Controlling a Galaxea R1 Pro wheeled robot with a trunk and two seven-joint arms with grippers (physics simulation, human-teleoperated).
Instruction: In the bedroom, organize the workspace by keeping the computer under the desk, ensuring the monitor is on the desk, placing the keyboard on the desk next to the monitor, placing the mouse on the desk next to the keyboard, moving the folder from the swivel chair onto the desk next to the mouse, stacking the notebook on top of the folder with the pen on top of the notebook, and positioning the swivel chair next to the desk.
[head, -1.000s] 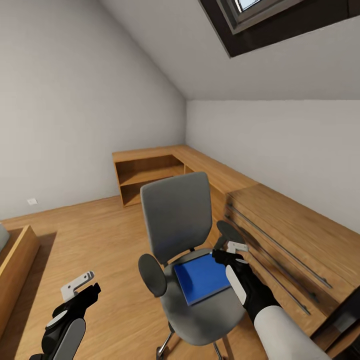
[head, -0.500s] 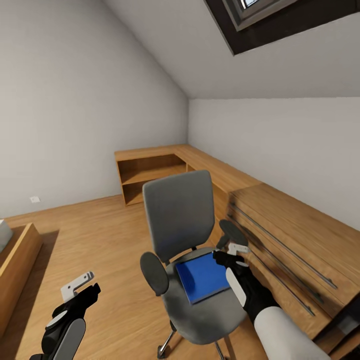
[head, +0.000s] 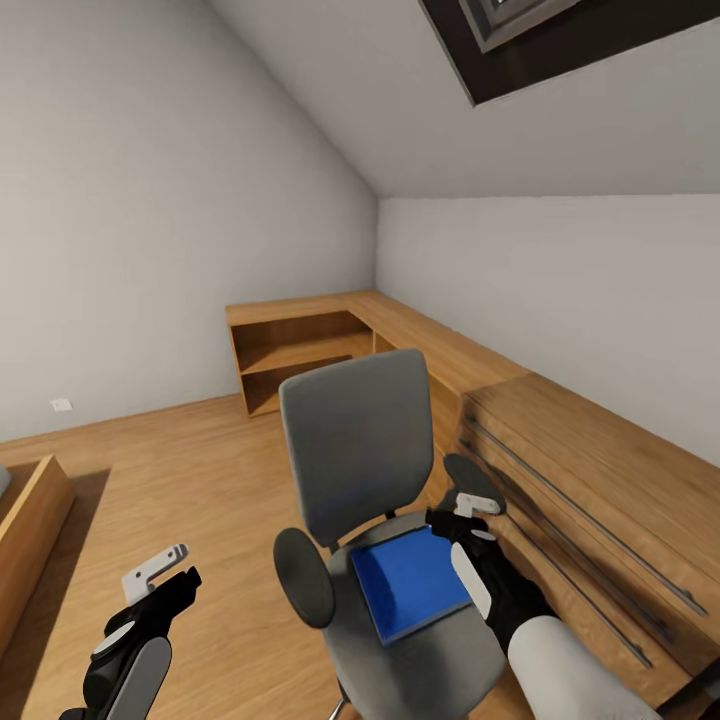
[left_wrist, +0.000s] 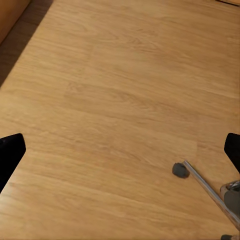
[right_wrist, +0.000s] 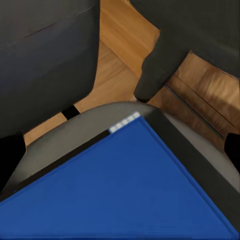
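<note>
**Right gripper poised over the folder on the chair seat**

Your right gripper (head: 463, 513) hangs just above the right rear corner of the swivel chair (head: 355, 450) seat, right at the far right corner of the folder (head: 410, 582). In the right wrist view its two dark fingertips (right_wrist: 11, 152) sit at opposite edges of the picture, so the jaws stand wide apart with nothing between them, and the folder (right_wrist: 125, 190) lies directly ahead of them.

The folder lies flat on the grey seat, one corner pointing toward the backrest and its right edge close to the seat's right rim. Whether the gripper touches it you cannot tell from these views. The chair's right armrest (head: 473, 482) is just beyond your gripper, and the left armrest (head: 304, 590) stands off the seat's left edge.

Your left gripper (head: 160, 575) is held low over the wooden floor (head: 190, 470), well left of the chair and holding nothing. In the left wrist view its fingertips (left_wrist: 10, 155) also sit far apart, and a chair caster (left_wrist: 180, 170) with one metal leg of the star base shows on the floor.

A light wooden drawer chest (head: 600, 500) stands just right of the chair, and an open wooden shelf unit (head: 300, 355) fills the far corner.
</note>
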